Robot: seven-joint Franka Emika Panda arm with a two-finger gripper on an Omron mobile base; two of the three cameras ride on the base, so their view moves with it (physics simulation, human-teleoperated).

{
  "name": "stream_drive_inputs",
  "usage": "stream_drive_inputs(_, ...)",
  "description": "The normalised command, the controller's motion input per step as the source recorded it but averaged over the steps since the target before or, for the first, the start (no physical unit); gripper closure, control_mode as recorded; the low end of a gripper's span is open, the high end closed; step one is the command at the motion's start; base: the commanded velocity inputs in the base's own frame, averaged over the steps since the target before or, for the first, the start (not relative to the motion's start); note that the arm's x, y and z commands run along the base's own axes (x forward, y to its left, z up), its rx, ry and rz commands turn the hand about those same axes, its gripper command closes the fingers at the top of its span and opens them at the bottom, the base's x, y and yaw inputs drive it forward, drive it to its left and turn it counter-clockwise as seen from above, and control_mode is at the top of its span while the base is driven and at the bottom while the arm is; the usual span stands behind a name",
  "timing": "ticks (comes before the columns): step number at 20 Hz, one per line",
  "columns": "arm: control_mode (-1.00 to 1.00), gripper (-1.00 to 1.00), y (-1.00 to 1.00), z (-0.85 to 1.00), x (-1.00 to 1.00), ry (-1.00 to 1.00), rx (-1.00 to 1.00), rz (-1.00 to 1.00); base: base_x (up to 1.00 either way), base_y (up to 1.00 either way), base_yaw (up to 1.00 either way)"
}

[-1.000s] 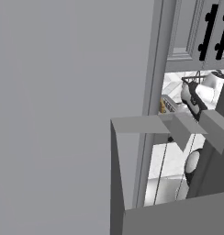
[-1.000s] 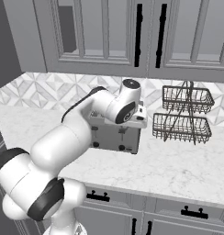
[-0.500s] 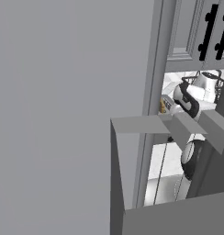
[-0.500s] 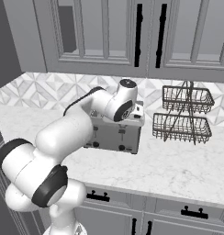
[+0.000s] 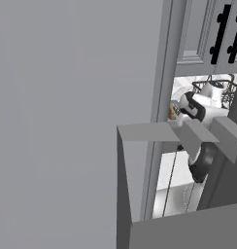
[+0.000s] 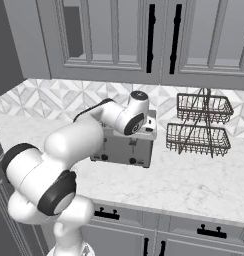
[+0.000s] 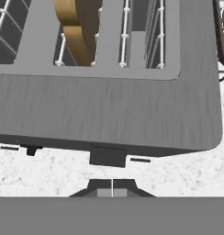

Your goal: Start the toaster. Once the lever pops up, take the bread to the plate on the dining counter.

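Grey cabinet side [image 5: 67,121] blocks the white arm [image 5: 200,158].

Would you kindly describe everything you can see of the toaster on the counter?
The toaster is a boxy grey appliance with a brushed-metal look, standing upright on the white marble counter against the tiled backsplash, left of the two-tier wire basket. The hand view shows slots with wire guides on top; a tan-brown slice of bread stands in one. A dark lever and smaller dark controls sit on its front face. The gripper, jaws shut, hovers just before the lever; contact is unclear.
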Motion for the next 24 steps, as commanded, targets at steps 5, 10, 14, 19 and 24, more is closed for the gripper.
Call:
stream_drive_inputs(5,-1.0,1.0,0.03,-0.28,0.15,0.0,-0.01,0.0,0.0,0.0,0.0)
stream_drive_inputs(10,-1.0,1.0,0.05,-0.25,0.23,0.0,0.0,0.0,0.0,0.0,0.0)
stream_drive_inputs(14,-1.0,1.0,0.04,-0.33,0.14,0.0,-0.01,0.0,0.0,0.0,0.0)
stream_drive_inputs(19,-1.0,1.0,0.08,-0.7,-0.02,-0.02,-0.06,0.0,0.0,0.0,0.0)
stream_drive_inputs(24,-1.0,1.0,0.17,-0.97,-0.18,-0.05,-0.1,0.0,0.0,0.0,0.0)
